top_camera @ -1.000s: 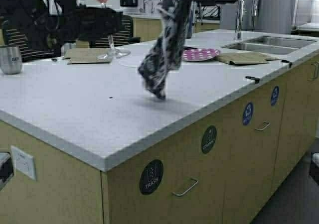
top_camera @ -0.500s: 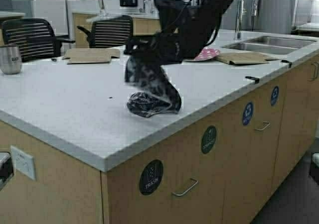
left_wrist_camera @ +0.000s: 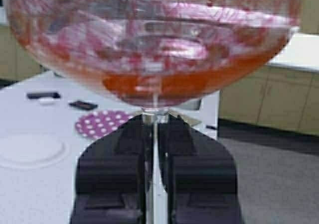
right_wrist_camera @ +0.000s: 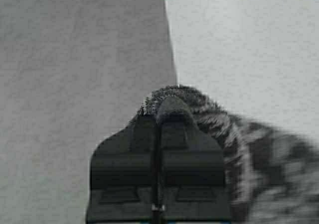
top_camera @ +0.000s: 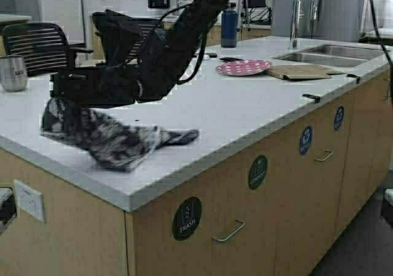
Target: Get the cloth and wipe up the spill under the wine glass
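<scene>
Cloth point(top_camera: 113, 142): limp, light, patterned towel, dragged flat on the counter point(top_camera: 245, 104) near its front edge; my right claw point(right_wrist_camera: 158, 115) is clamped on one bunched end, which I judge the best hold. Wine glass point(left_wrist_camera: 149, 45): fragile, pink liquid low in the bowl, its stem pinched in my left claw point(left_wrist_camera: 155, 134), raised off the counter.

Steel tumbler point(top_camera: 13, 73) far left; polka-dot plate point(top_camera: 243, 67) near sink point(top_camera: 328, 55).
</scene>
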Robot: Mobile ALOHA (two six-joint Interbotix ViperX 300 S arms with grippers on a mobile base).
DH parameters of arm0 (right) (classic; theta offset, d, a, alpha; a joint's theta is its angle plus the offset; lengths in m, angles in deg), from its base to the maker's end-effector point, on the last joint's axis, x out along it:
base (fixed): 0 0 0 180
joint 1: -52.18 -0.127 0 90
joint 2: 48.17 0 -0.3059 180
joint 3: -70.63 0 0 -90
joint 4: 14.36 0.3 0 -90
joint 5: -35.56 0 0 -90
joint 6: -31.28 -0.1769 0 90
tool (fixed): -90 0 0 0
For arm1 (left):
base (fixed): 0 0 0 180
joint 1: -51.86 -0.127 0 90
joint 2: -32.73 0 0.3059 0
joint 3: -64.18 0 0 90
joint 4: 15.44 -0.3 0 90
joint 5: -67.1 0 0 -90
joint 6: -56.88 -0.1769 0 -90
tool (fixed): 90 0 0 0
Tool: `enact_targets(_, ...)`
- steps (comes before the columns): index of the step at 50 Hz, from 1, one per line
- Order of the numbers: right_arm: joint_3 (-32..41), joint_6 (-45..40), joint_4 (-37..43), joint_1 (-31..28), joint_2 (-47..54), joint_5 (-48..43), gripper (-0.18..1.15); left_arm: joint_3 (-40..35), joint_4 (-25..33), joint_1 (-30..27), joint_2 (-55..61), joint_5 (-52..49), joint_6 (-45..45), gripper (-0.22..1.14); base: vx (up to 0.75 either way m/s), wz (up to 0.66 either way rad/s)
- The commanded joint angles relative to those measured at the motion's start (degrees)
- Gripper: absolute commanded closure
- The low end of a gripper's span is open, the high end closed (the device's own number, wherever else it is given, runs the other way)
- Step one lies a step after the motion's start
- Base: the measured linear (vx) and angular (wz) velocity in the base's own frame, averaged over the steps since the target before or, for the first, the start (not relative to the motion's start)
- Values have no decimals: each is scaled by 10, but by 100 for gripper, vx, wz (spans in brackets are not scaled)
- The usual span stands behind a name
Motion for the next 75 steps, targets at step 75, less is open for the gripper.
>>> enact_targets(75,-159,2,24,240,-57,-69,92,-304,-40,4,640,254,-62,67,0,0)
